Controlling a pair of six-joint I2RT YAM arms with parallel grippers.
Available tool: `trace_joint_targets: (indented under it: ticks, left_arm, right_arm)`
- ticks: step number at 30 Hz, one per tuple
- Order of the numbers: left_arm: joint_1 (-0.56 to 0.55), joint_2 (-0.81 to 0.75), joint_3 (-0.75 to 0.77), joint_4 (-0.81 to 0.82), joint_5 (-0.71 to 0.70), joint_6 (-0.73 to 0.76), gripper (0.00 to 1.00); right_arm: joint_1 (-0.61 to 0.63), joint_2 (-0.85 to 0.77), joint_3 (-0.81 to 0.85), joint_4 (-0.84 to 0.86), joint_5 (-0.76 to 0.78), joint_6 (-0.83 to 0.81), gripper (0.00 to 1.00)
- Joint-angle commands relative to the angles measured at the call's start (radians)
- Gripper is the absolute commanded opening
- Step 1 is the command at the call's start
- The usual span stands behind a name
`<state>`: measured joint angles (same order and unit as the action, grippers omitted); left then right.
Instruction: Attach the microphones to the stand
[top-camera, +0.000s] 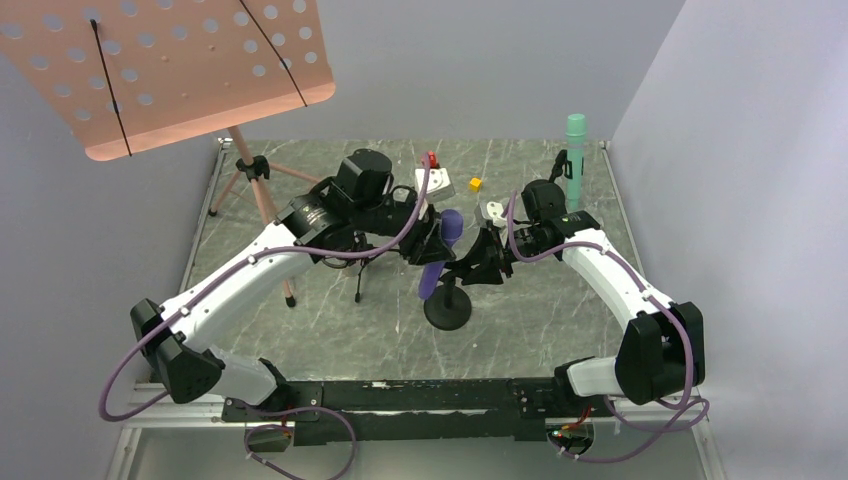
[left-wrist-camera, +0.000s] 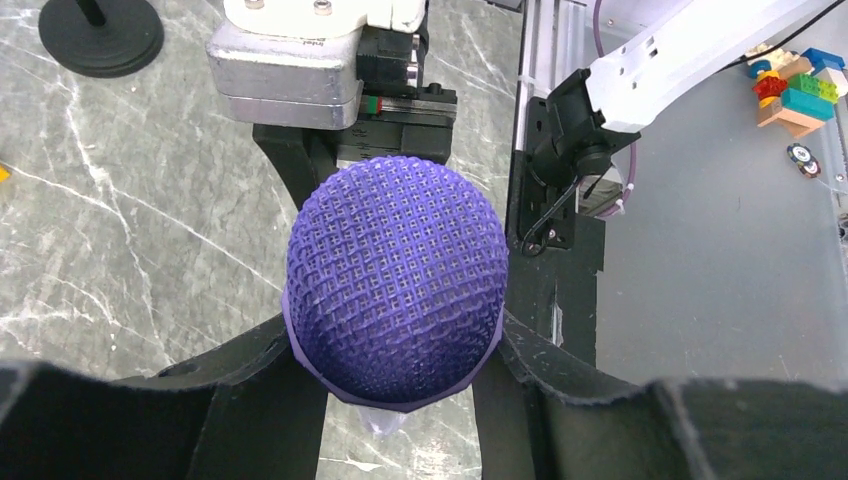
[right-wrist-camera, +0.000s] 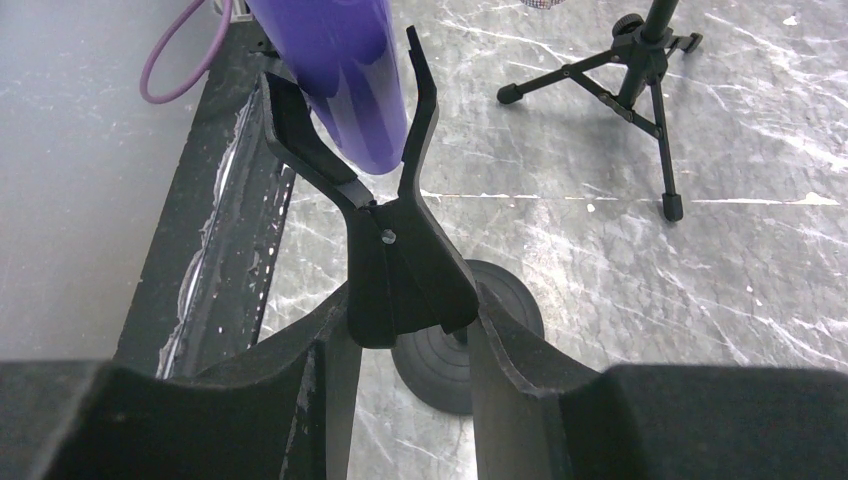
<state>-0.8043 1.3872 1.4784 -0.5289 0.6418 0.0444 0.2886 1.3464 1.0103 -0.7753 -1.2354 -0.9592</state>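
Over the middle of the marble surface (top-camera: 330, 330), the left hand (left-wrist-camera: 398, 325) was pinching the purple microphone (left-wrist-camera: 395, 270) near the base of its head. That head was a rounded lattice-mesh dome, and the body was smooth and glossy. Its lower end sat between the prongs of the stand's black clip (right-wrist-camera: 400, 250), which the right hand (right-wrist-camera: 410, 320) was clamped onto. Couldn't tell if it actually touched the prongs. The teal-green microphone (top-camera: 575, 150) stood upright at the far right.
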Motion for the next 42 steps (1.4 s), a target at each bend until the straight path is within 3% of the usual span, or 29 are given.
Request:
trace_joint_targets:
  ticks: [1, 17, 24, 29, 35, 42]
  left_arm:
    - [0.001, 0.035, 0.066, -0.011, 0.04, 0.016, 0.0]
    - [-0.013, 0.194, 0.224, -0.188, -0.009, 0.031, 0.0]
    - [-0.036, 0.182, 0.202, -0.155, -0.046, 0.048, 0.0]
    - [-0.045, 0.122, 0.112, -0.047, -0.051, 0.044, 0.0]
    - [-0.06, 0.112, 0.1, -0.025, -0.065, 0.072, 0.0]
    - [-0.063, 0.103, 0.061, 0.026, -0.065, 0.059, 0.0]
  right_arm:
    - [0.002, -0.014, 0.04, 0.002, -0.043, -0.007, 0.1]
    - [0.002, -0.007, 0.05, -0.018, -0.059, -0.009, 0.06]
    - [0.003, 0.007, 0.061, -0.046, -0.073, -0.031, 0.05]
    - [0.003, 0.034, 0.08, -0.11, -0.08, -0.088, 0.05]
    - [0.003, 0.051, 0.09, -0.156, -0.093, -0.135, 0.27]
    - [0.002, 0.039, 0.079, -0.13, -0.094, -0.113, 0.38]
